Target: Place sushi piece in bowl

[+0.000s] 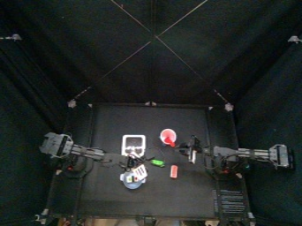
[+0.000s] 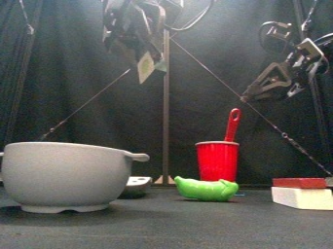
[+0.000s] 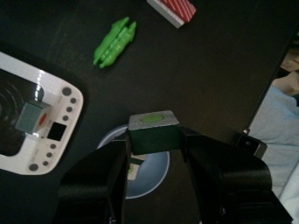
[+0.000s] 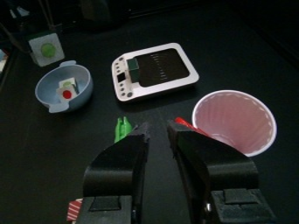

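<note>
Left tool (image 3: 155,149) over the bowl (image 3: 131,168), release step. My left tool grips the sushi piece (image 3: 153,129), a small block with a green spot in its pale top, across a wide span. In the left wrist view the piece sits squarely between the two jaws with the pale-blue bowl directly beneath it. In the front view the piece hangs at the upper middle of the frame, well above the bowl at lower left, and this height is the main concern. Dropped from there, I judge that a light piece could bounce off the rim or off the white-and-red item (image 4: 70,89) that lies in the bowl. A good release therefore calls for a straight descent until the piece is just above the bowl's inner wall, with the wrist held steady so the piece stays level. The jaws then open fully in one motion, and I lift away vertically so that neither jaw drags the piece out. In the top view the bowl lies at lower centre, just below the white hob (image 1: 133,144). Any sideways drift toward the hob should be corrected before lowering. The green pod (image 2: 208,188) and the red cup (image 2: 217,159) stand apart from the bowl and need no avoidance. My right tool (image 4: 158,131) rests near the cup, clear of the path.
</note>
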